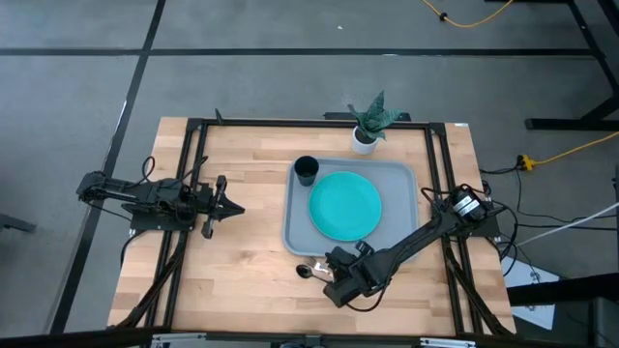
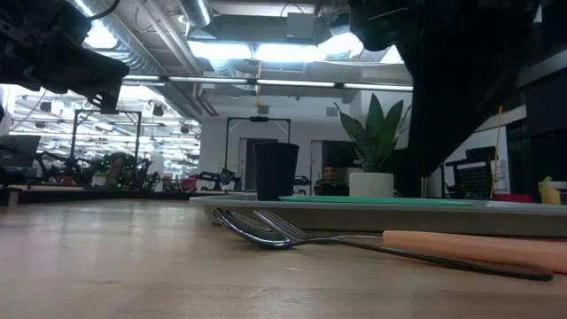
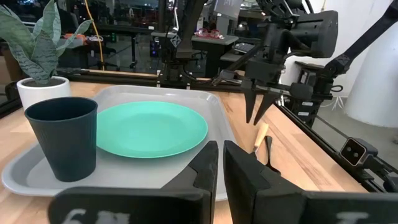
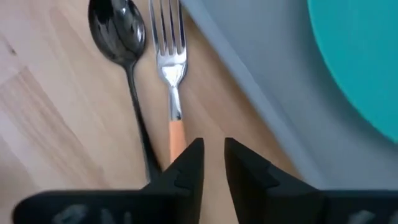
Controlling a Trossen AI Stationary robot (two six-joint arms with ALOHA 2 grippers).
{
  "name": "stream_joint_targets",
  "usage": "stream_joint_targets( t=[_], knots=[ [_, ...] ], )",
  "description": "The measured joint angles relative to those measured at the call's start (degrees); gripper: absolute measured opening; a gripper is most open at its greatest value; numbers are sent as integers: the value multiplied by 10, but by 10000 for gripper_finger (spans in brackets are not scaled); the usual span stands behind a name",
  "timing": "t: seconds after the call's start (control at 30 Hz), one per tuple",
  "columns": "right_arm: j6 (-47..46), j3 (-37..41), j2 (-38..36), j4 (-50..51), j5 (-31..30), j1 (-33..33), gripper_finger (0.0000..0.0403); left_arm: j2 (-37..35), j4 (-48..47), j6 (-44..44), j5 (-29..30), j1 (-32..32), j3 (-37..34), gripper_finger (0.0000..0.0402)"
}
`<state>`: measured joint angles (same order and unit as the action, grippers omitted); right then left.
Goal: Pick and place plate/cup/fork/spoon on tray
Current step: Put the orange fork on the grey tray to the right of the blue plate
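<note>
The grey-blue tray (image 1: pixel 290 208) lies at the table's middle. The teal plate (image 1: pixel 345 205) and the black cup (image 1: pixel 306 171) stand in it. The tan-handled fork (image 4: pixel 171 74) and the dark spoon (image 4: pixel 118 31) lie side by side on the wood by the tray's near edge. My right gripper (image 4: pixel 214 158) hangs a little above the fork's handle (image 2: pixel 469 248), pointing down, its fingers a narrow gap apart, touching nothing. My left gripper (image 1: pixel 237 207) is shut and empty above the table left of the tray.
A white pot with a green plant (image 1: pixel 368 126) stands at the table's far edge behind the tray. Dark frame rails run along the table's left, right and far sides. Bare wood lies left of the tray and along the near edge.
</note>
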<state>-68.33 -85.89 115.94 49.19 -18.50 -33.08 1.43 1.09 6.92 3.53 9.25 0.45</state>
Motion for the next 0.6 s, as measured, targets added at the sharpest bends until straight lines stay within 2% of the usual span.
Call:
stream_joint_targets(
  t=[0.23, 0.4, 0.5, 0.6],
  knots=[
    [-46, -34, 0, 45, -13, -23, 111, 0, 0, 0, 0, 0, 0, 20],
    [-66, -37, 4, 46, 6, -29, 122, 0, 0, 0, 0, 0, 0, 20],
    [-43, -37, 24, 38, 15, -29, 123, 0, 0, 0, 0, 0, 0, 20],
    [19, -37, 44, 19, 14, -29, 123, 0, 0, 0, 0, 0, 0, 20]
  ],
)
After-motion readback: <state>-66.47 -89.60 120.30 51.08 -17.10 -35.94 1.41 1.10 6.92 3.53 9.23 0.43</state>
